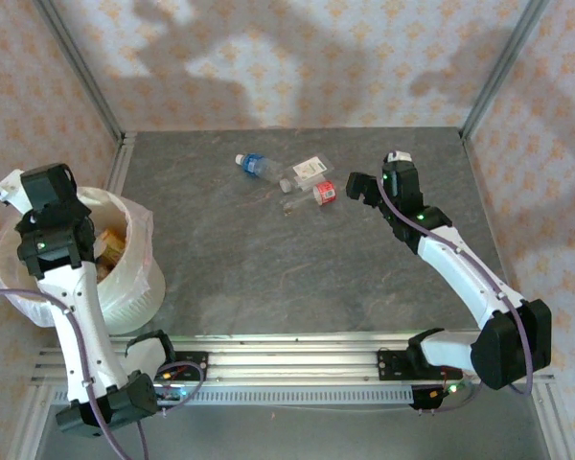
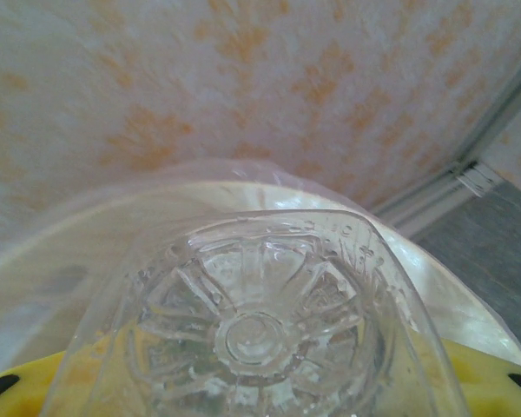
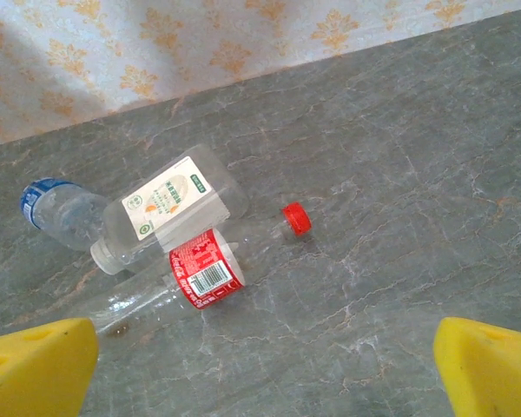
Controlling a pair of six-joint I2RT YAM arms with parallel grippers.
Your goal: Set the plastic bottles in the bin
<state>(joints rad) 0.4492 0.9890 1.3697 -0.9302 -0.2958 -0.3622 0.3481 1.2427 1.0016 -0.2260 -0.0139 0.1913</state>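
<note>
The clear bottle (image 2: 260, 339) is running off the left wrist view's bottom edge and covering most of the yellow fingers (image 2: 482, 373) of the left gripper (image 2: 260, 391). From above, the left arm (image 1: 77, 316) is hiding part of the bin (image 1: 139, 292), its contents too small to sort. The bottom edge is cutting off the right gripper (image 3: 260, 373).

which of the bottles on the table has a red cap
The red-labelled bottle, lying on its side nearest the right gripper. The blue-labelled bottle and the white-labelled bottle beside it show no red cap.
</note>
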